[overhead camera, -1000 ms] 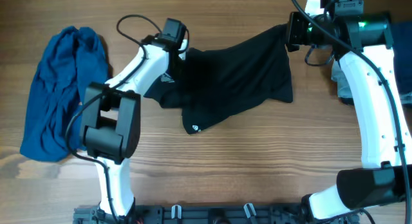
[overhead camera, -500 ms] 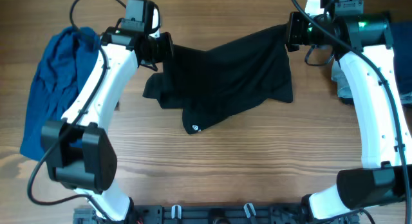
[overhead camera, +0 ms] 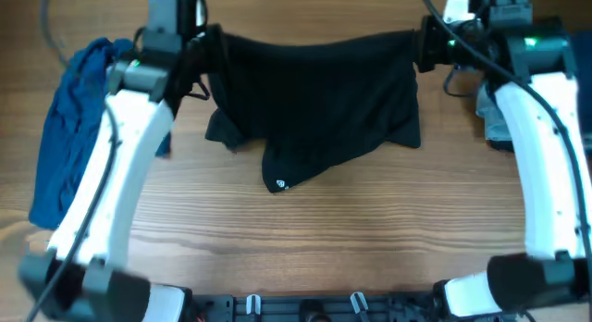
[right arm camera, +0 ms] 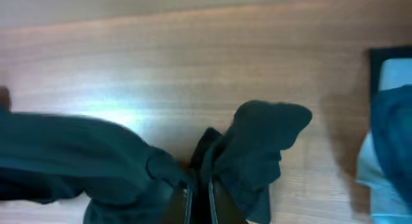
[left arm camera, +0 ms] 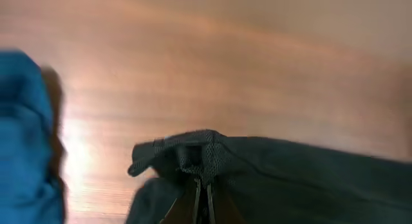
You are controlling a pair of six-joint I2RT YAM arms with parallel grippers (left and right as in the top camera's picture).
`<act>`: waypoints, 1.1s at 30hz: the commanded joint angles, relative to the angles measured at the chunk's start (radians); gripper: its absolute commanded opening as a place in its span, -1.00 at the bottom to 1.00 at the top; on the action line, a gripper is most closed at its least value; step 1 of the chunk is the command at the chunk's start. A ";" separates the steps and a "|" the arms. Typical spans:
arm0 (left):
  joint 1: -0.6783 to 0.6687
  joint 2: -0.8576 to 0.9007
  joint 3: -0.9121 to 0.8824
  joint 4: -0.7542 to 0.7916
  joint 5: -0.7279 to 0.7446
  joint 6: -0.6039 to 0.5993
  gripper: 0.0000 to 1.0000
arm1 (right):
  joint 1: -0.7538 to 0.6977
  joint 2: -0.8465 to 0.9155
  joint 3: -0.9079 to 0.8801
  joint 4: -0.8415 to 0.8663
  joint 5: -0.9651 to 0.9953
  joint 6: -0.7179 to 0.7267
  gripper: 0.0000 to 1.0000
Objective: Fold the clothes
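Note:
A black garment hangs stretched between my two grippers at the far side of the table, its lower part with a small white logo resting on the wood. My left gripper is shut on its top left corner, seen in the left wrist view as pinched mesh cloth. My right gripper is shut on its top right corner, and the right wrist view shows cloth bunched round the fingers.
A crumpled blue garment lies at the left side of the table, also in the left wrist view. A folded grey and blue pile sits at the right edge, seen too in the right wrist view. Bare wood lies in front.
My left gripper has moved left and toward the far edge with the garment's corner, pulling the top edge taut and spreading the cloth. The right gripper has held still.

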 commanded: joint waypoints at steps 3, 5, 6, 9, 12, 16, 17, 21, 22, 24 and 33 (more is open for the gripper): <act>0.000 -0.186 0.052 0.010 -0.133 0.026 -0.92 | -0.026 -0.144 0.087 -0.009 0.041 -0.023 -0.91; 0.000 -0.232 0.071 0.011 -0.136 0.029 -0.92 | -0.026 -0.173 0.100 -0.018 0.040 -0.037 -0.91; 0.000 -0.252 0.079 0.013 -0.135 0.037 -0.92 | -0.025 -0.187 0.106 -0.021 0.041 -0.040 -0.91; 0.000 -0.304 0.094 0.018 -0.146 0.051 -0.92 | -0.025 -0.221 0.123 -0.034 0.044 -0.044 -0.91; 0.000 -0.344 0.107 0.018 -0.162 0.051 -0.92 | -0.025 -0.256 0.139 -0.057 0.044 -0.046 -0.91; 0.000 -0.404 0.117 0.018 -0.162 0.051 -0.92 | -0.025 -0.314 0.142 -0.080 0.044 -0.047 -0.91; 0.000 -0.419 0.118 0.017 -0.162 0.051 -0.92 | -0.025 -0.329 0.142 -0.086 0.044 -0.046 -0.91; -0.002 -0.482 0.119 0.014 -0.161 0.051 -0.92 | -0.025 -0.395 0.145 -0.113 0.044 -0.047 -0.91; -0.002 -0.500 0.119 0.012 -0.161 0.051 -0.92 | -0.025 -0.412 0.148 -0.121 0.043 -0.047 -0.91; -0.002 -0.541 0.119 0.001 -0.161 0.050 -0.92 | -0.025 -0.444 0.153 -0.136 0.043 -0.046 -0.91; -0.002 -0.698 0.119 -0.050 -0.116 0.046 -0.92 | -0.025 -0.589 0.154 -0.180 -0.023 -0.043 -0.92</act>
